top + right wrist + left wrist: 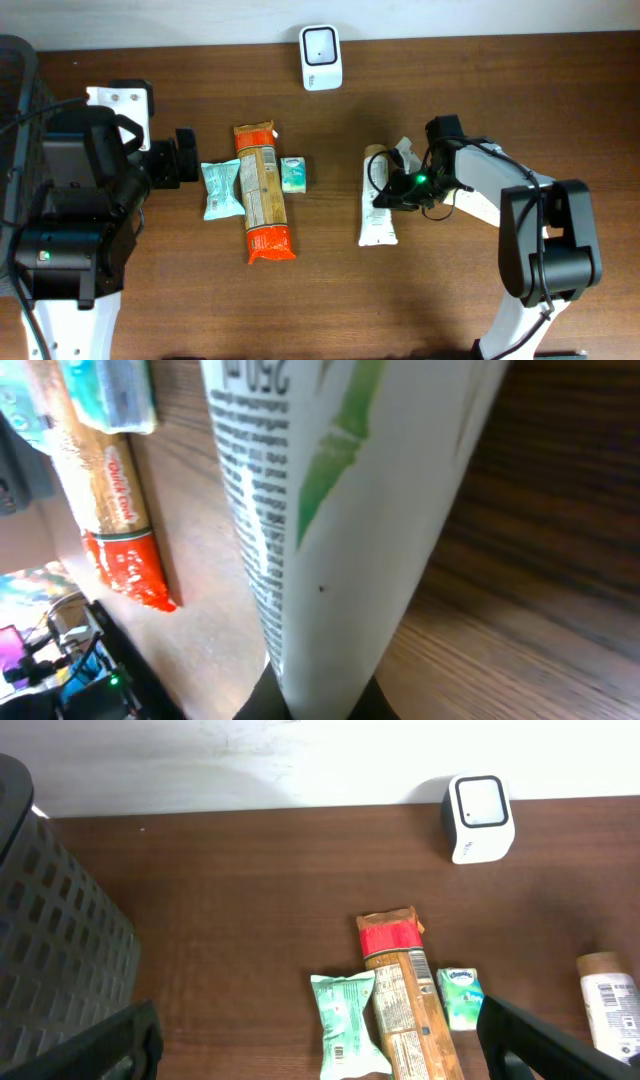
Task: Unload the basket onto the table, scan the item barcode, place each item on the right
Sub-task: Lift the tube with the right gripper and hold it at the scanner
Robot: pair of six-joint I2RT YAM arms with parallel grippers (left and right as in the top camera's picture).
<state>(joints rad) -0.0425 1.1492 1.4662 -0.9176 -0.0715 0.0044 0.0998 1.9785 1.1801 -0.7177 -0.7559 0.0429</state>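
Note:
A white tube (378,207) with green print lies on the brown table right of centre. My right gripper (398,190) is shut on it from the right side. In the right wrist view the tube (350,510) fills the frame, its middle pinched between the dark fingers (355,705); I see small text but no barcode on it. The white scanner (321,57) stands at the table's back edge, and also shows as the scanner (480,815) in the left wrist view. My left gripper (185,157) is open at the left, next to a green packet (220,190), holding nothing.
A long orange-and-brown packet (262,195) and a small teal tissue pack (293,174) lie left of the tube. The green packet (345,1025) shows a small barcode. A black mesh basket (50,920) stands at the far left.

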